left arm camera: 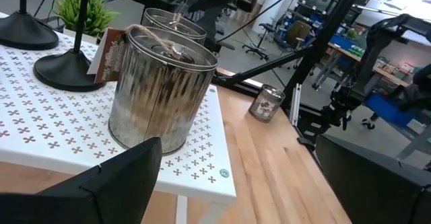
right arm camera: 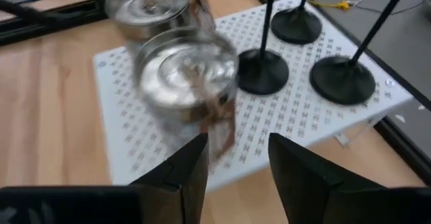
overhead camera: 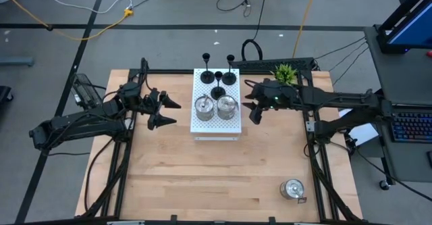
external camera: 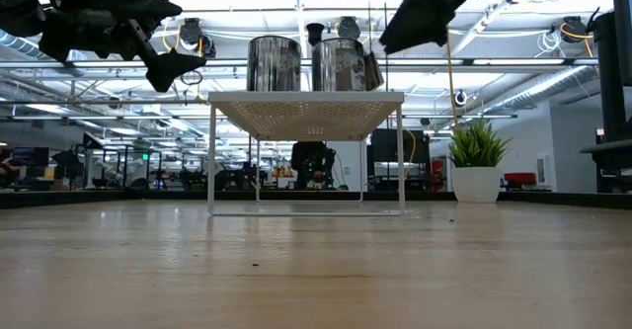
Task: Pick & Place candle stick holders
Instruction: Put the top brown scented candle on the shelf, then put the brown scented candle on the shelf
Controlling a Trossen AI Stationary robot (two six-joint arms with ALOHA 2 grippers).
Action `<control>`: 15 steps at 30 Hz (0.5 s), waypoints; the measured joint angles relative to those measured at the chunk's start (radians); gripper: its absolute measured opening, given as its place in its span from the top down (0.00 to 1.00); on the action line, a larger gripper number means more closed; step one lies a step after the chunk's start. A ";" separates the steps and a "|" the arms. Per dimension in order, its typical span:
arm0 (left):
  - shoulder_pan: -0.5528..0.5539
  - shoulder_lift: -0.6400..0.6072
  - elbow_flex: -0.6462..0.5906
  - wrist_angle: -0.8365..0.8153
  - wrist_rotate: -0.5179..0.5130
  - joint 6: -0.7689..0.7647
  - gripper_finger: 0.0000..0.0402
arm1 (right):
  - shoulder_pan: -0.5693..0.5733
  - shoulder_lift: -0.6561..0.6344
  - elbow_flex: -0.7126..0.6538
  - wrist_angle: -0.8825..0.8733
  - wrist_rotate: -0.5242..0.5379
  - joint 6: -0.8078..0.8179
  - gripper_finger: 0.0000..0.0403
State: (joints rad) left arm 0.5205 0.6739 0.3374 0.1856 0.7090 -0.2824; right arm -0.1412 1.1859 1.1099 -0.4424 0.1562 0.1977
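Showing a third silver holder (overhead camera: 292, 189) apart; low view hides it.

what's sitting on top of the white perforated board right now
On the white perforated board stand three black holders and two silver holders, five in all. Board surface under their bases is hidden.

Both tools (overhead camera: 164, 112) (overhead camera: 248, 105) agape — empty.

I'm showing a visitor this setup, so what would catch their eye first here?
Probably the white perforated rectangular board mid-table, carrying three black thin-stemmed candle holders and two shiny silver-glass round holders. A third silver-glass holder sits alone near the front right corner, with both tools flanking the board.
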 joint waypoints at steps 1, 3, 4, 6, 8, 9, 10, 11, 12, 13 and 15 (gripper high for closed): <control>0.000 0.000 0.000 0.000 0.000 0.006 0.01 | 0.008 -0.018 0.000 -0.022 0.000 0.004 0.62; 0.000 0.000 0.000 0.000 -0.002 0.019 0.01 | 0.026 -0.054 0.001 -0.053 0.001 0.014 0.61; 0.000 0.000 0.000 0.000 -0.002 0.022 0.01 | 0.035 -0.072 0.001 -0.076 0.004 0.016 0.61; 0.000 0.000 0.000 0.000 -0.003 0.021 0.01 | 0.062 -0.103 0.001 -0.122 0.004 0.013 0.59; 0.000 0.000 0.000 0.000 -0.003 0.008 0.01 | 0.101 -0.129 0.001 -0.164 0.005 0.003 0.58; 0.000 0.000 0.000 0.000 -0.003 -0.003 0.01 | 0.120 -0.140 0.001 -0.184 0.004 0.003 0.57; 0.000 0.000 0.000 0.000 -0.003 -0.012 0.01 | 0.138 -0.148 0.001 -0.202 0.005 0.008 0.56; 0.000 0.000 0.000 0.000 -0.003 -0.021 0.01 | 0.155 -0.155 0.001 -0.217 0.008 0.024 0.56; 0.000 0.000 0.000 0.000 -0.003 -0.031 0.01 | 0.171 -0.163 0.001 -0.237 0.014 0.040 0.56; 0.000 0.000 0.000 -0.001 -0.003 -0.044 0.01 | 0.187 -0.169 0.001 -0.262 0.021 0.055 0.56; 0.000 0.000 0.000 -0.001 -0.003 -0.061 0.01 | 0.215 -0.184 0.001 -0.303 0.015 0.080 0.56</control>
State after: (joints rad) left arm 0.5205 0.6737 0.3374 0.1848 0.7059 -0.3439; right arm 0.0738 1.0020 1.1110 -0.7459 0.1711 0.2781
